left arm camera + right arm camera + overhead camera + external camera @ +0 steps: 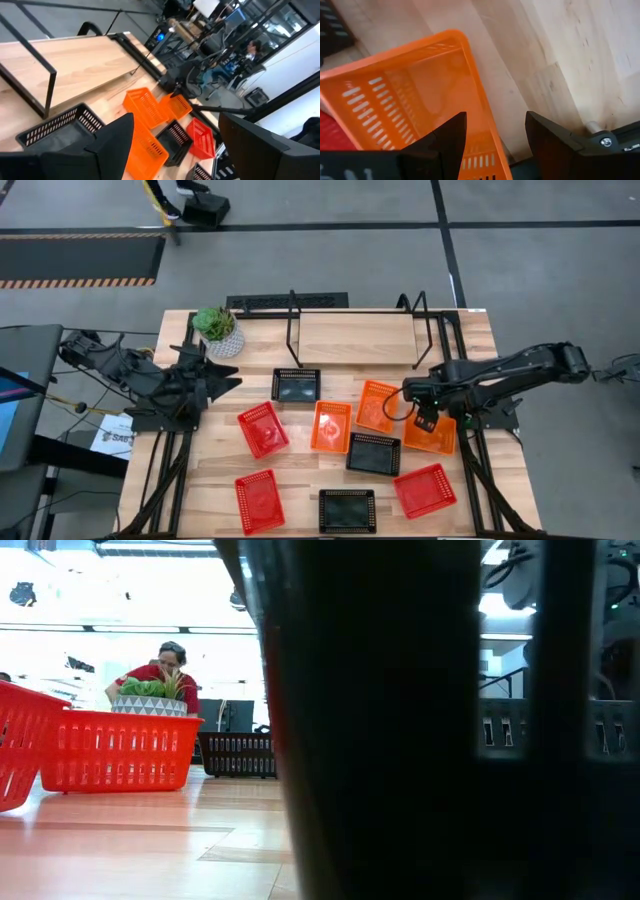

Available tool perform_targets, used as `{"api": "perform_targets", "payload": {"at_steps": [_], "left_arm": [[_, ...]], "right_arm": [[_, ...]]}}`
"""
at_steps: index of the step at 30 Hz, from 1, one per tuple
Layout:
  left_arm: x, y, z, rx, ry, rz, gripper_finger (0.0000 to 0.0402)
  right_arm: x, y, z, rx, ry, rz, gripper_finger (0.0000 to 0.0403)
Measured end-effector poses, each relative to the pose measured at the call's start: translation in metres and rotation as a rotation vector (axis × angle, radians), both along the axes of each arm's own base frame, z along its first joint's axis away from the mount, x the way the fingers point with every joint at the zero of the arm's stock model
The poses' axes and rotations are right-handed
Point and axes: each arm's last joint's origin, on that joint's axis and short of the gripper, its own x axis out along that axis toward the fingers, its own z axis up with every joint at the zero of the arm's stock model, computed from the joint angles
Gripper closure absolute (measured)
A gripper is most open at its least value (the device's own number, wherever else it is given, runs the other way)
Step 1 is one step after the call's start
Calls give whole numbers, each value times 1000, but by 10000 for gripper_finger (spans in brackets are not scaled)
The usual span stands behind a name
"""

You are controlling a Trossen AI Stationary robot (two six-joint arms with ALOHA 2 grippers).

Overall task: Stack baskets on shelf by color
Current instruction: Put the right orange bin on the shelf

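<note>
Several red, orange and black mesh baskets lie scattered on the wooden table, none on the shelf at the far edge. My right gripper points down, open, over the rightmost orange basket. In its wrist view my right gripper straddles that orange basket's side wall, one finger inside and one outside, and I see no touch. My left gripper hovers open at the table's left, beside a black basket; my left gripper has nothing between its fingers.
A white plant pot stands at the far left beside the shelf. Two more orange baskets lie mid-table, red ones and black ones around them. A dark shape fills most of the low view; a person shows beyond the table.
</note>
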Motion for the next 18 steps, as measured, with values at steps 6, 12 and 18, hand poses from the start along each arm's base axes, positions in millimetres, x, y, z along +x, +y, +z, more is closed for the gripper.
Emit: {"api": "perform_targets", "payload": {"at_steps": [6,12,18], "left_arm": [[-1,0,-2,-7,14,5,122],[-1,0,-2,-4,16,4,122],[-1,1,-4,6,35,5,123]], "right_arm": [[5,0,-8,-5,56,34,175],[12,0,-17,-30,106,41,175],[17,0,-27,-33,173,42,175]]}}
